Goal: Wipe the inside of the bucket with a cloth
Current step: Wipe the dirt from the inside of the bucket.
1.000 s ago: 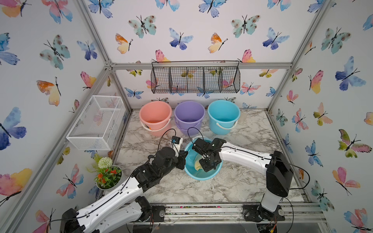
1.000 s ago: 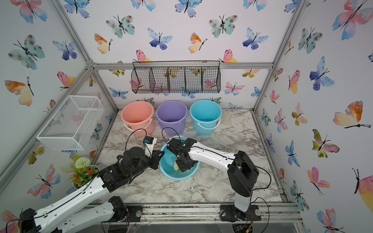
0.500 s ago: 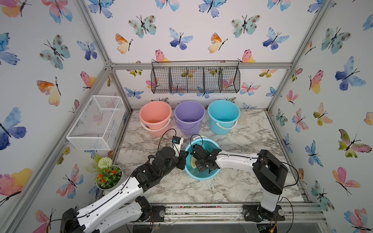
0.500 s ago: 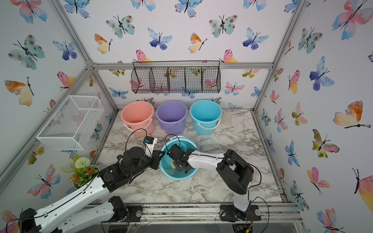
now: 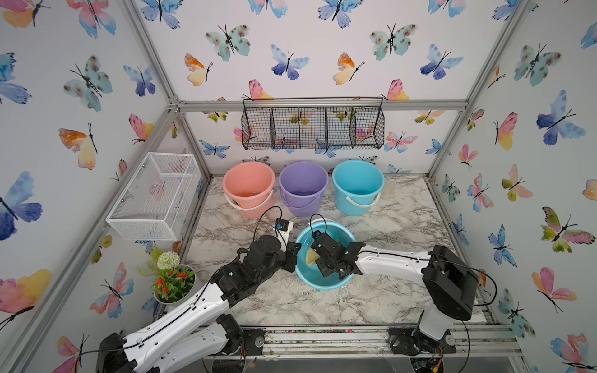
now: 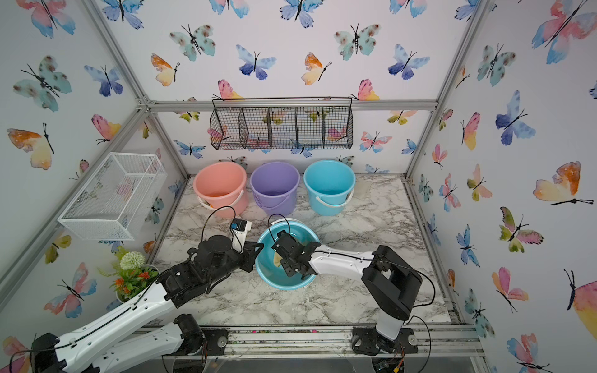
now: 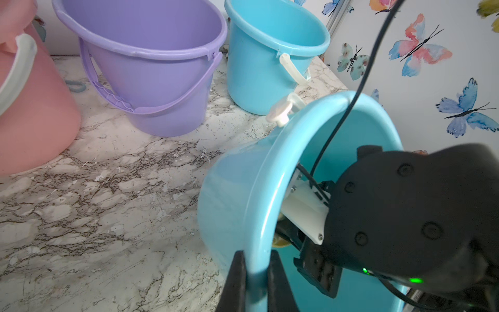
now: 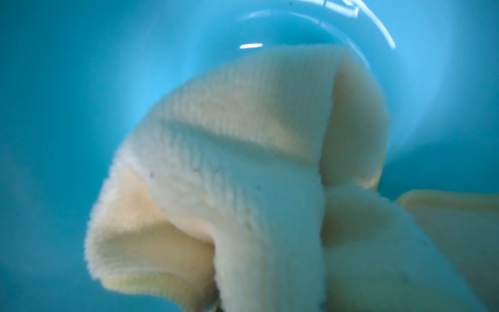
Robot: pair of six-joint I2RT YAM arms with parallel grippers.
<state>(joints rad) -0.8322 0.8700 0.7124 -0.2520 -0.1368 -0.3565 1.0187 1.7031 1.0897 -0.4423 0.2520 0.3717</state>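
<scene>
A light blue bucket (image 5: pixel 310 278) (image 6: pixel 274 281) stands tilted on the marble table at front centre, its mouth turned toward the right arm. My left gripper (image 5: pixel 295 255) (image 7: pixel 255 272) is shut on the bucket's rim (image 7: pixel 259 216), one finger outside and one inside. Reaching into the bucket's mouth, my right gripper (image 5: pixel 319 256) (image 6: pixel 284 256) is shut on the cloth. This pale yellow cloth (image 5: pixel 311 258) (image 6: pixel 277 258) (image 8: pixel 243 175) is bunched against the bucket's inner wall. In the right wrist view it hides the right fingers.
Pink (image 5: pixel 248 184), purple (image 5: pixel 303 184) and blue (image 5: pixel 358 184) buckets stand in a row at the back. A black wire basket (image 5: pixel 313 127) hangs above them. A white mesh basket (image 5: pixel 155 193) is on the left wall, with a flower pot (image 5: pixel 171 281) below it.
The right gripper slid the cloth deeper toward the bucket's left wall, then drew back a little. The left gripper and the bucket stayed put.
</scene>
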